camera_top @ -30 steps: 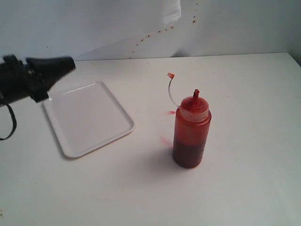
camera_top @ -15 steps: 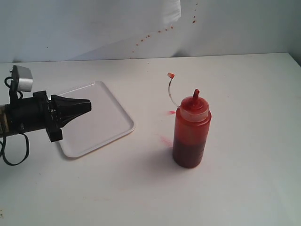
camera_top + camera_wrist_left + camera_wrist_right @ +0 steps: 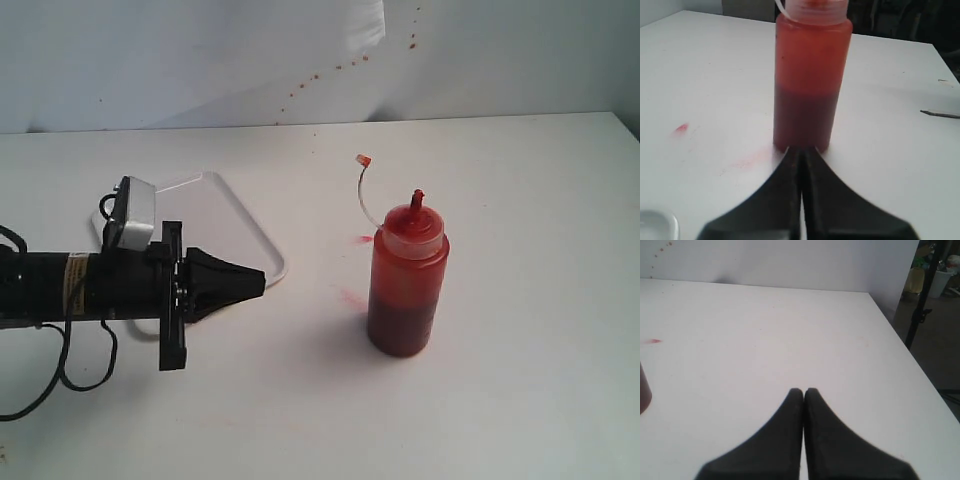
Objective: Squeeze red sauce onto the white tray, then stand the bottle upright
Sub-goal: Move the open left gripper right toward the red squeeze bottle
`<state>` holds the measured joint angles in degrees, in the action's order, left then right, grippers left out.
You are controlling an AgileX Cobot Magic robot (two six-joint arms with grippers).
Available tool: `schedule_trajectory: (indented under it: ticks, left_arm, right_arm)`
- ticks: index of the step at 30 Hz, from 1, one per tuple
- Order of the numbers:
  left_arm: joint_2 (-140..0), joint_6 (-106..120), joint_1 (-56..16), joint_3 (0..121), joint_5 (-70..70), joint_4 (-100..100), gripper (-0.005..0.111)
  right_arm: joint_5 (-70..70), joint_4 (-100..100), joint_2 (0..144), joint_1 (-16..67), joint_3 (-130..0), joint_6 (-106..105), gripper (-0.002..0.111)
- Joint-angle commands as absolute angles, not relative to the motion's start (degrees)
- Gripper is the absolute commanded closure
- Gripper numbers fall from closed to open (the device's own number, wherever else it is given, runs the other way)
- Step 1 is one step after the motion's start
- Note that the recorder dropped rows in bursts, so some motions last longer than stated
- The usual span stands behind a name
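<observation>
The left arm (image 3: 90, 285) is hiding part of the white tray (image 3: 228, 215). The bottle (image 3: 405, 285) is standing on the stained table (image 3: 520, 180), ahead of the left claw (image 3: 258, 282). That one and the right claw (image 3: 803, 391) are sitting shut, empty

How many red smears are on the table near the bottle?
2. Far smear: behind and left of the bottle. Near smear: left of its base, toward the tray. Others may be hidden.

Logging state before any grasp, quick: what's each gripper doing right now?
Left gripper: closed, holding nothing, pointed at the translucent red-sauce squeeze bottle.
Right gripper: closed, holding nothing.
</observation>
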<state>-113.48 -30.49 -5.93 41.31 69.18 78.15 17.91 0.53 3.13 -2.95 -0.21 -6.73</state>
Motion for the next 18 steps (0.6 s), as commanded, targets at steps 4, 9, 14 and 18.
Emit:
schedule_trajectory:
  ticks: [4,9,14,18]
  left_arm:
    - [-113.7,-29.9,-6.9,41.7,70.0,80.2,0.106]
    - [-116.3,-29.9,-10.1,41.7,70.0,78.2,0.078]
    - [-117.6,-29.9,-12.6,41.7,70.0,71.1,0.006]
    - [-117.6,-30.2,-12.6,41.7,70.0,66.5,0.002]
  right_arm:
    - [17.5,0.9,3.0,-3.4,0.0,-6.8,0.108]
    - [17.5,0.9,3.0,-3.4,0.0,-6.8,0.108]
    - [17.5,0.9,3.0,-3.4,0.0,-6.8,0.108]
    - [17.5,0.9,3.0,-3.4,0.0,-6.8,0.108]
